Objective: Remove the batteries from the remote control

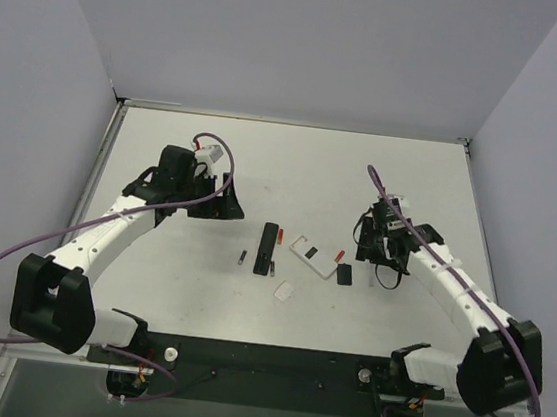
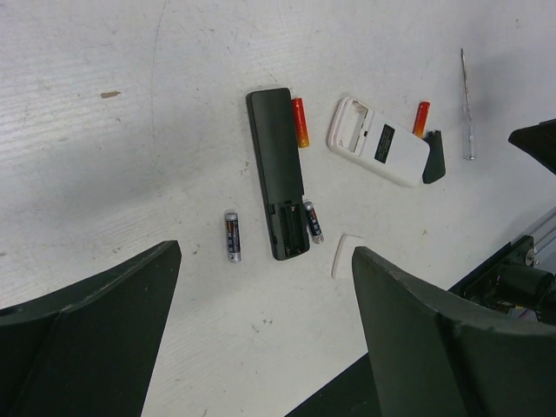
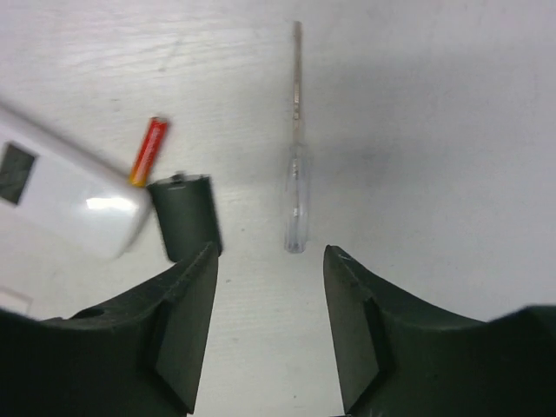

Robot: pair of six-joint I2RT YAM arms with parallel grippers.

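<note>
The slim black remote control lies mid-table, its battery compartment uncovered. One dark battery lies loose to its left. A second dark battery rests against its right side. A red-orange battery sits beside its top end. My left gripper hovers open above the table, holding nothing. My right gripper is open and holds nothing, with a clear-handled screwdriver lying just beyond its fingertips.
A white remote lies face down with its compartment open, another red-orange battery beside it. A black cover lies by its end. A small white cover lies nearer the arms.
</note>
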